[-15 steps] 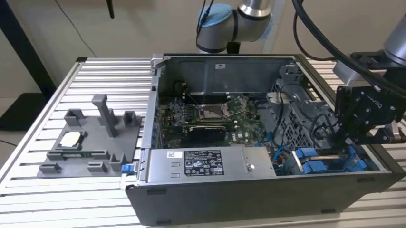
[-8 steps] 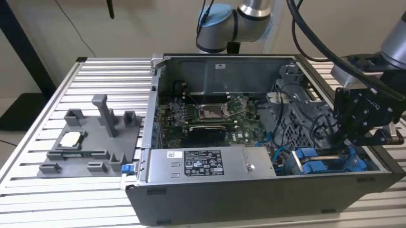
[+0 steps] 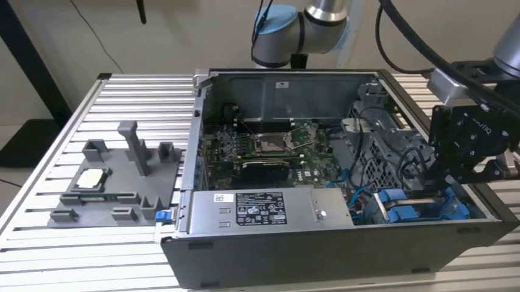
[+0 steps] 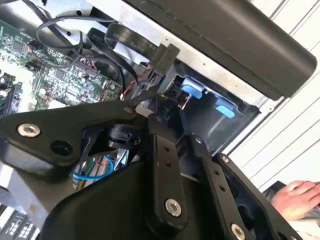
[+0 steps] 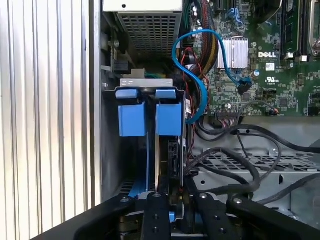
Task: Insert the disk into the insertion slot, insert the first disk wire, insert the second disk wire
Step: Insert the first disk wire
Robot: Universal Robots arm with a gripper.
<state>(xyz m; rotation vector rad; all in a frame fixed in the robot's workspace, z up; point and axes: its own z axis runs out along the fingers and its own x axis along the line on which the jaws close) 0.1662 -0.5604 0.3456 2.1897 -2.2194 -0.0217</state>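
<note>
Insertion slot point(image 3: 416, 210): blue-fitted bay in corner of computer case point(image 3: 325, 261), at exterior view's right, just beside power supply point(image 3: 260, 210). Gripper point(image 3: 427, 181) down inside bay, close to blue fittings point(image 5: 150, 119). Clamped or apart, cannot tell (its end sits among dark parts).

Risks, as judged:
- Blue cable point(image 5: 201, 95) and black cables point(image 5: 245, 160) lie just beside gripper, so sideways shift could snag them.
- Tilted push could jam against fittings.
- Person's hand point(image 4: 299, 197) outside case is a contact hazard.
</note>
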